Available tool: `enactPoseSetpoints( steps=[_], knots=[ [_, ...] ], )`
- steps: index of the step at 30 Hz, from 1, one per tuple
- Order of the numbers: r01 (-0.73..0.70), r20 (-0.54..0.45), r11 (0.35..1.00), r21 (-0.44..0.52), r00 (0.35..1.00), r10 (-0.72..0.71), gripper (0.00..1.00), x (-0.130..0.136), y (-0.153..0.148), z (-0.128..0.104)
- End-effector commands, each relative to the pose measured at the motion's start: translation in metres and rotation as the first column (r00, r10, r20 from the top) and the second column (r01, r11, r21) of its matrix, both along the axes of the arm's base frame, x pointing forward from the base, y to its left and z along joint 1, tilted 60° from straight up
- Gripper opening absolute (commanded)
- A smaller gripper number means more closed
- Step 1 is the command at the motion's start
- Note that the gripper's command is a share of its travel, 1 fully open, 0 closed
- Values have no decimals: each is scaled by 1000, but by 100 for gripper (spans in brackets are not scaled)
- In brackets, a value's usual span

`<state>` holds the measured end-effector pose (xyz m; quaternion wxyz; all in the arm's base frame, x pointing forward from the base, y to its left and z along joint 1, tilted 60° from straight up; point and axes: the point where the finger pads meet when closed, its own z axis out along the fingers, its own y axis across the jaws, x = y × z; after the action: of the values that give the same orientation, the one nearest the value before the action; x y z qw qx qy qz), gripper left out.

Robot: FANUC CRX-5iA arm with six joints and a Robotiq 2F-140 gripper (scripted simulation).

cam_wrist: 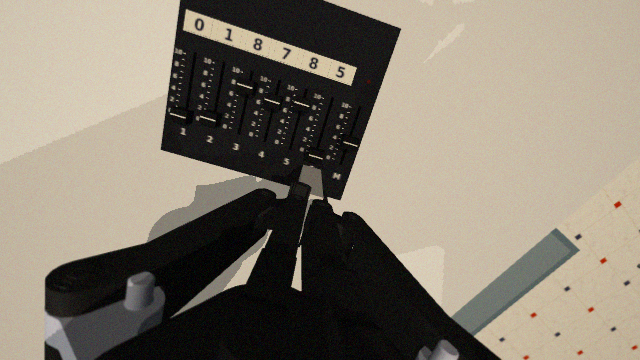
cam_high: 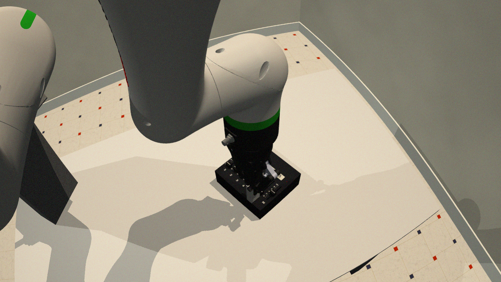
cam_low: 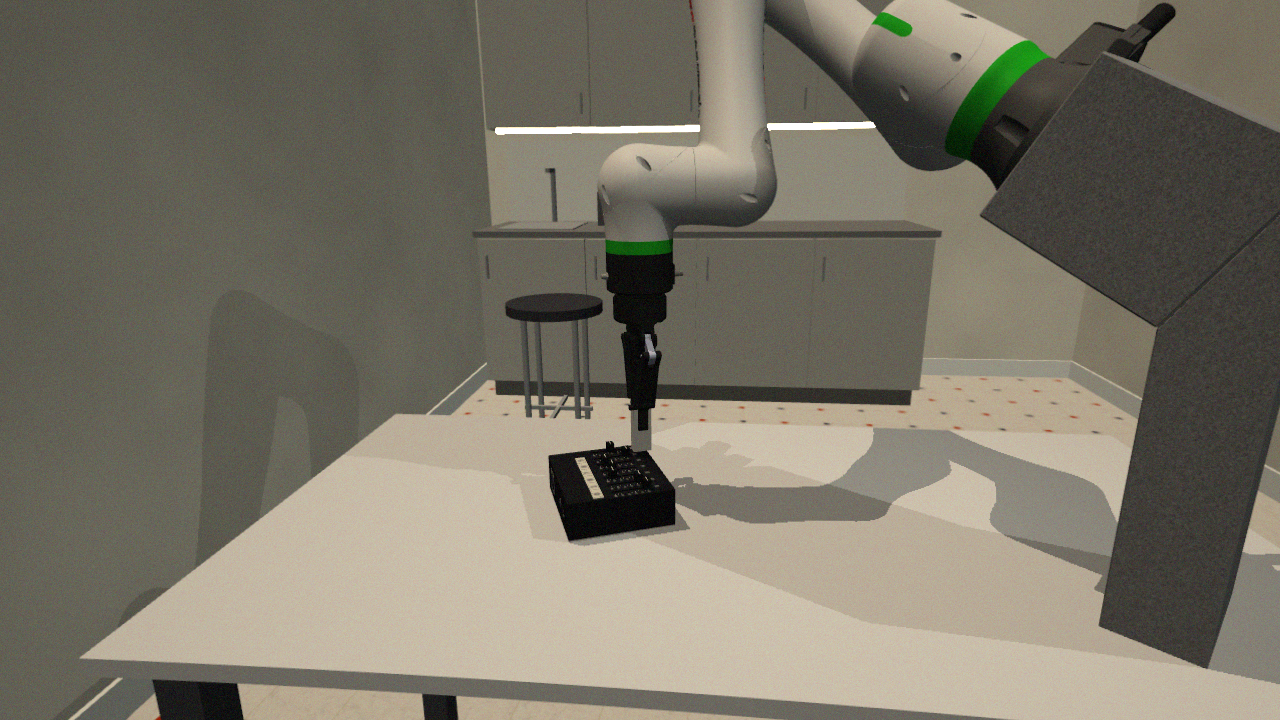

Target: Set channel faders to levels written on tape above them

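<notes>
The black lighting desk (cam_high: pixel 280 197) (cam_low: pixel 626 516) (cam_wrist: pixel 367 31) stands flat on the table. Its tape (cam_wrist: pixel 271 48) reads 0, 1, 8, 7, 8, 5. In the wrist view, fader 1's cap (cam_wrist: pixel 178 115) stands at about 0, fader 2's (cam_wrist: pixel 207 119) about 1, fader 3's (cam_wrist: pixel 245 86) about 8, fader 4's (cam_wrist: pixel 272 102) about 7, fader 5's (cam_wrist: pixel 301 104) about 8, fader 6's (cam_wrist: pixel 315 156) about 0. The master cap (cam_wrist: pixel 350 143) is near 4. My gripper (cam_high: pixel 253 194) (cam_low: pixel 640 438) (cam_wrist: pixel 307 181) is shut and empty, its tips just below fader 6's cap, hiding its number. Contact is unclear.
The table (cam_high: pixel 350 140) (cam_low: pixel 429 573) extends around the desk. The grey robot pedestal (cam_high: pixel 52 182) (cam_low: pixel 1163 483) stands on one side. A stool (cam_low: pixel 553 307) and kitchen cabinets (cam_low: pixel 760 313) are beyond the table. The arm hides part of the desk in the top view.
</notes>
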<state>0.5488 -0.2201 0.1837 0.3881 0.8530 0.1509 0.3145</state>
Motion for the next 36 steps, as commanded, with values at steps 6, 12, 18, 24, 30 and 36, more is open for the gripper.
enactPoseSetpoints(
  steps=[6, 12, 18, 24, 30, 36],
  knots=[
    [0, 0, 1000, 0, 1000, 0, 0, 1, 1, 1],
    [0, 0, 1000, 0, 1000, 0, 0, 2, 2, 1],
    [0, 0, 1000, 0, 1000, 0, 0, 4, 3, 2],
    [0, 0, 1000, 0, 1000, 0, 0, 5, 4, 3],
    [0, 0, 1000, 0, 1000, 0, 0, 8, 5, 4],
    [0, 0, 1000, 0, 1000, 0, 0, 11, 7, 6]
  ],
)
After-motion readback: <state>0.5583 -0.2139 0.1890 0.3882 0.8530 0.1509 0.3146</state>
